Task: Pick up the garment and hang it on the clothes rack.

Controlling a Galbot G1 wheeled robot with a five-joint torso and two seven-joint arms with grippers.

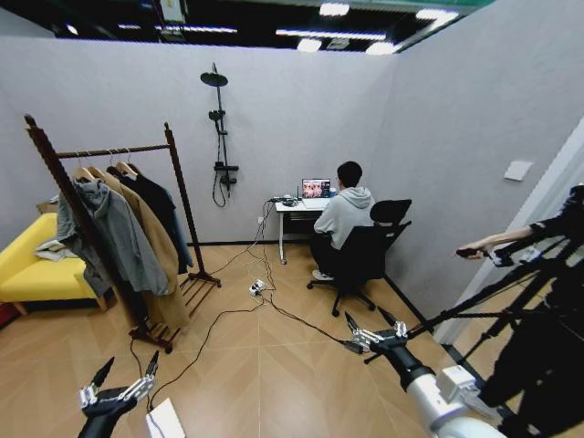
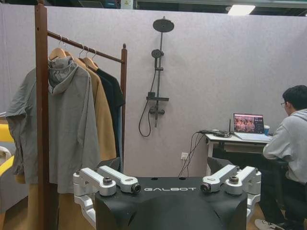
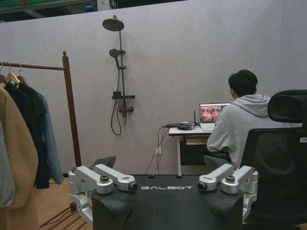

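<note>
Head view: a room with grey partition walls and a wooden floor is seen from above. The clothes rack [image 1: 109, 233], dark reddish-brown wood with two uprights and one bar, stands at the left, next to a yellow sofa [image 1: 23, 265]. Several pieces are hung on its bar: a grey hoodie [image 1: 114, 233] nearest the camera, a tan coat [image 1: 160, 246] behind it, then a dark jacket [image 1: 155, 201]. A strip of teal-blue cloth, the garment [image 1: 182, 242], is seen at the far end of the row, already on the rack. The left hand [image 1: 123, 376] is held low at the bottom left, its fingers spread open and holding nothing. The right hand [image 1: 372, 327] is held out at the lower right, fingers likewise parted and empty. Cables are trailed across the floor.

Left wrist view: the left hand [image 2: 168, 184] is seen open, with the grey hoodie [image 2: 67, 129] and tan coat [image 2: 103, 120] hanging on the clothes rack [image 2: 41, 120] just beyond it.

Right wrist view: the right hand [image 3: 165, 184] is seen open. The garment [image 3: 52, 143] is hung last in the row, beside the far upright of the clothes rack [image 3: 72, 115].
</note>
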